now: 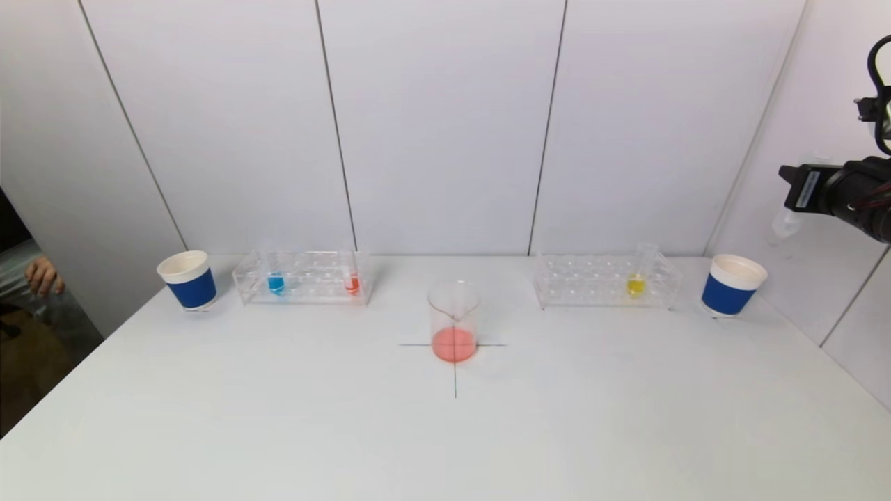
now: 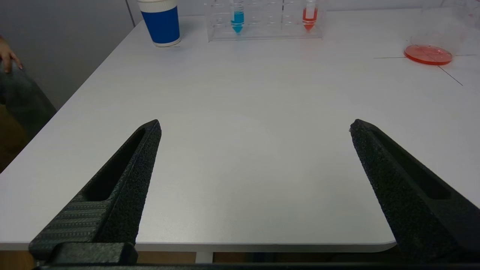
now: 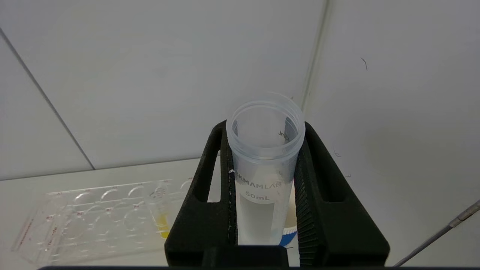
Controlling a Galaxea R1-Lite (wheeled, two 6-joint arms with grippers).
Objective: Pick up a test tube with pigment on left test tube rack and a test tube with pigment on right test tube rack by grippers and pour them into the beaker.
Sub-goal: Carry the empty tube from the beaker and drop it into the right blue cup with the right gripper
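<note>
The glass beaker (image 1: 454, 321) stands on a black cross at the table's middle with pink-red liquid in its bottom. The left test tube rack (image 1: 303, 277) holds a blue tube (image 1: 276, 282) and a red tube (image 1: 352, 282). In the right test tube rack (image 1: 605, 280) stands a yellow tube (image 1: 635, 282). My right gripper (image 3: 265, 129) is raised at the far right, above the right blue cup, shut on a clear test tube (image 3: 262, 180) that looks empty, its mouth open. My left gripper (image 2: 257, 123) is open with nothing between its fingers, over the table's near left edge, out of the head view.
A blue paper cup (image 1: 188, 280) stands left of the left rack, another blue cup (image 1: 732, 284) right of the right rack. A person's hand (image 1: 43, 275) shows beyond the table's left edge. White wall panels close the back and right.
</note>
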